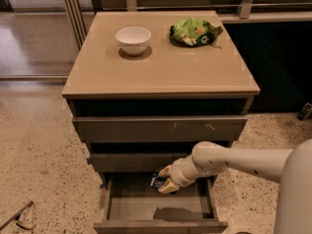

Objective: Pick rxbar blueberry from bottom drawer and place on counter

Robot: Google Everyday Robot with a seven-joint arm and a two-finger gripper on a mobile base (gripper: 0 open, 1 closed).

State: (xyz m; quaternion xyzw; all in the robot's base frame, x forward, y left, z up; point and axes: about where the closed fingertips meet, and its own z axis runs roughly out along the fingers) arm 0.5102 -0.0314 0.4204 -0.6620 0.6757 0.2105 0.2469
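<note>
Gripper (163,181) sits low in the frame, just right of centre, inside the open bottom drawer (146,209) near its back edge and under the front of the middle drawer (136,162). Jaws are closed to a narrow gap on the bar (156,182), one tan finger above it and one below. The bar is a small dark wrapper with pale print sticking out to the left of the jaws, and it appears to be held clear of the drawer floor; cannot tell for sure if its far end touches the back. A dark shadow falls on the drawer floor below the gripper. The white arm (234,161) comes in from the lower right edge and angles left and slightly down to the wrist. The bottom drawer is pulled out toward the bottom of the frame, with its plain front at the lower edge. The middle drawer is pulled out slightly. The top drawer (161,129) is above it, with pale scuffs right of centre on its front. The worktop (161,69) fills the upper middle, beige and glossy. A white bowl (133,39) stands on its upper left part and a green bag (194,32) lies on its upper right part, the two well apart. Speckled floor (39,150) is on both sides of the cabinet.
</note>
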